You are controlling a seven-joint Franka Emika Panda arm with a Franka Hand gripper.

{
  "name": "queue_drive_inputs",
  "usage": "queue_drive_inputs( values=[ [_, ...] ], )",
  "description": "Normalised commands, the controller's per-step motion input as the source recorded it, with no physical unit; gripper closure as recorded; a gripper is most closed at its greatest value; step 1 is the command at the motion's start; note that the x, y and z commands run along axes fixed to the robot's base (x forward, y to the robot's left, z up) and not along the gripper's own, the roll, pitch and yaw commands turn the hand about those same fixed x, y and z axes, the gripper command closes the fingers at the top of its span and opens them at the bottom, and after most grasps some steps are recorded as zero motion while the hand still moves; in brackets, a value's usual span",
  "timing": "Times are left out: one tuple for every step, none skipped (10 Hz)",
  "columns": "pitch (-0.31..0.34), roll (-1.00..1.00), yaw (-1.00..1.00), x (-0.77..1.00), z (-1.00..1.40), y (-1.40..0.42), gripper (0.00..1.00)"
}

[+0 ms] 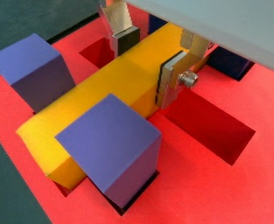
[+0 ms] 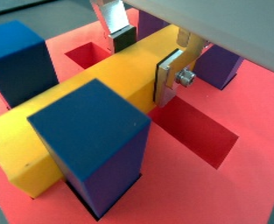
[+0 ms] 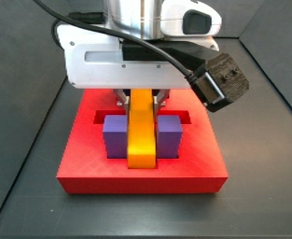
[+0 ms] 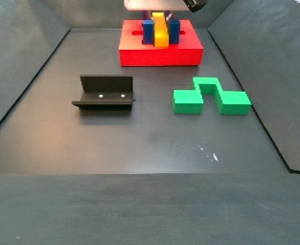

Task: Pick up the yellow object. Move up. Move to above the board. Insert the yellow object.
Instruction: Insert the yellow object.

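Note:
The yellow object [image 1: 104,92] is a long yellow-orange bar lying across the board [image 1: 209,184], the red slab, low between its upright posts. My gripper [image 1: 147,63] straddles the bar's far part, one pad flat against each long side, and looks shut on it. The same grip shows in the second wrist view, gripper [image 2: 144,59] on the bar [image 2: 92,87]. In a side view the bar [image 3: 142,135] runs between two purple posts [image 3: 115,135] under the gripper [image 3: 142,93]. The board [image 4: 139,55] sits at the far end in a side view.
Purple posts [image 1: 39,70] and dark blue posts [image 2: 92,140] stand close on both sides of the bar. Open square recesses [image 1: 215,127] lie beside the fingers. A green zigzag block [image 4: 213,97] and the fixture [image 4: 104,93] stand on the dark floor, well away from the board.

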Motion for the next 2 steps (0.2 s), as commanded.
queue_drive_inputs(
  values=[
    [-0.003,0.09,0.00,0.00,-0.36,0.00,1.00],
    [0.000,0.00,0.00,0.00,0.00,0.00,1.00]
  ],
)
